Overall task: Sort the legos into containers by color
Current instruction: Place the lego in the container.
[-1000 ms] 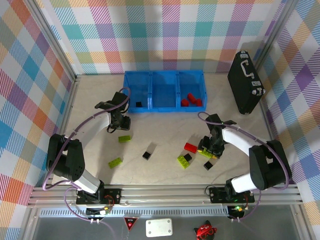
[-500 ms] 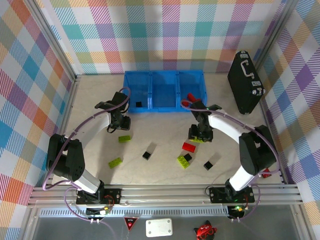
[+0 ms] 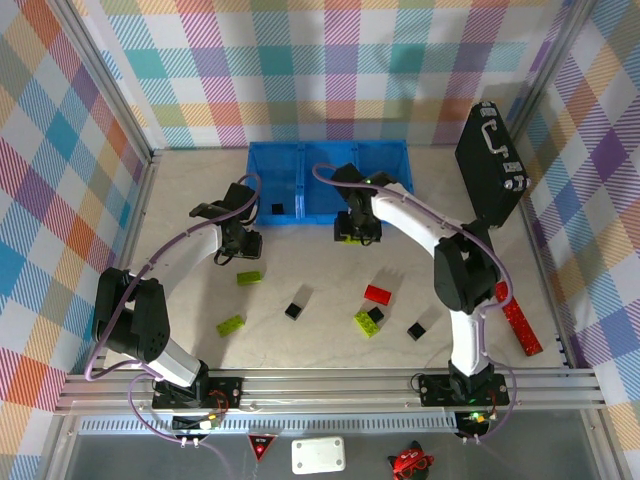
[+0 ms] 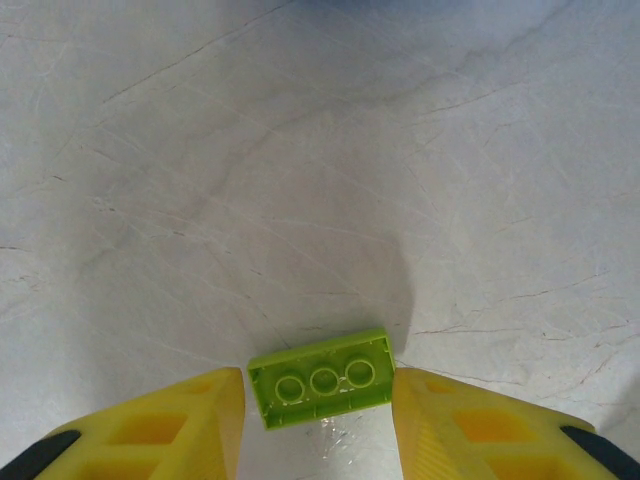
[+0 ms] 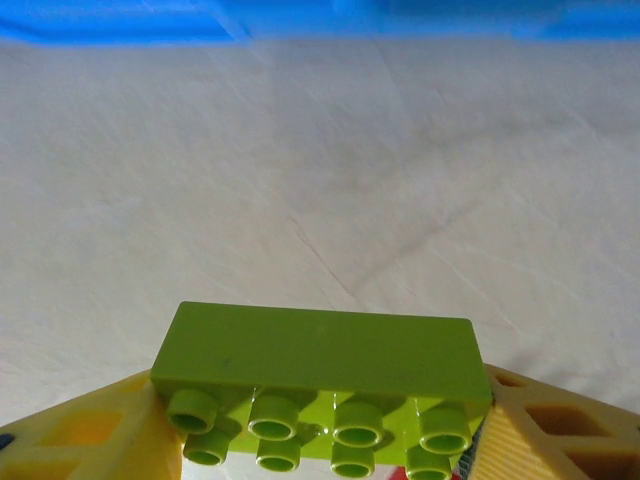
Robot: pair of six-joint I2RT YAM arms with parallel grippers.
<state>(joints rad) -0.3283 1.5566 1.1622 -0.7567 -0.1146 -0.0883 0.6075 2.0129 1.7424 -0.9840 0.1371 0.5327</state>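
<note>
My left gripper (image 3: 242, 248) (image 4: 318, 425) hovers open over a lime-green lego (image 3: 250, 277) (image 4: 320, 378), which lies underside up on the table between my fingertips. My right gripper (image 3: 357, 230) (image 5: 320, 440) is shut on the ends of another lime-green lego (image 5: 320, 350), held studs toward the camera just in front of the blue bin's (image 3: 300, 218) (image 5: 300, 20) middle container. A black cube (image 3: 277, 208) sits in the left container. Loose on the table are a red lego (image 3: 378, 293), a lime lego with a black cube beside it (image 3: 368, 320), a lime lego (image 3: 231, 324) and two black cubes (image 3: 293, 310) (image 3: 416, 330).
A black hard case (image 3: 490, 165) stands at the back right by the wall. A long red strip (image 3: 518, 322) lies near the right edge. My right arm arches over the bin's right container. Checked walls close in the table on three sides.
My right arm has carried its lime lego from the front right of the table up and left to the bin's front wall. The left arm has stayed still.
</note>
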